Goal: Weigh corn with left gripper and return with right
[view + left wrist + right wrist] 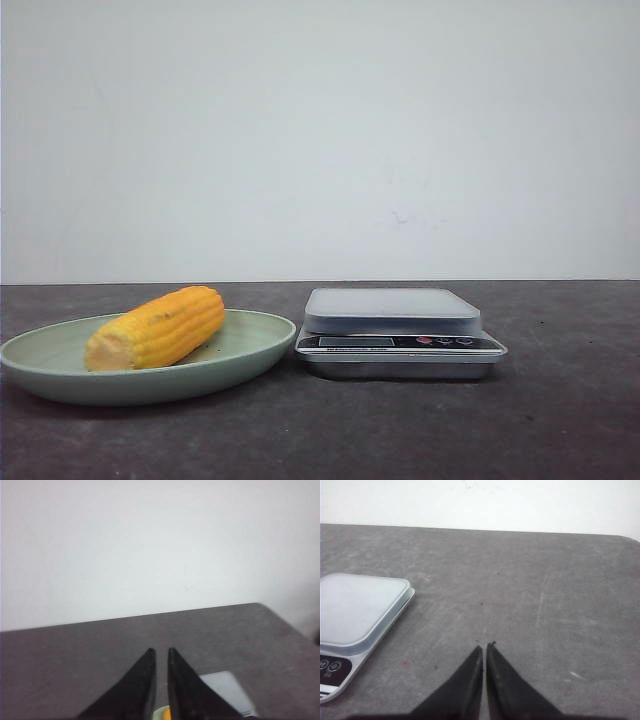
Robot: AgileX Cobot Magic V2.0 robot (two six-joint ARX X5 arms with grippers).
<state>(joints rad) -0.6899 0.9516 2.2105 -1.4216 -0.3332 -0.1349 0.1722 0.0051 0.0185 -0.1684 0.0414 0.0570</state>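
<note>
Dark grey surface. Pale green plate, left of and just beside a digital scale, possibly touching. Corn lying on plate, paler cut end forward. Left gripper and right gripper, each nearly closed, empty.

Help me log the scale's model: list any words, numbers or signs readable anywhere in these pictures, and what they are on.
No text can be read.
Scale display: blank or too dim to tell.
Scale buttons: small symbols, too blurred to read.
Corn, plate, table: no markings.
</note>
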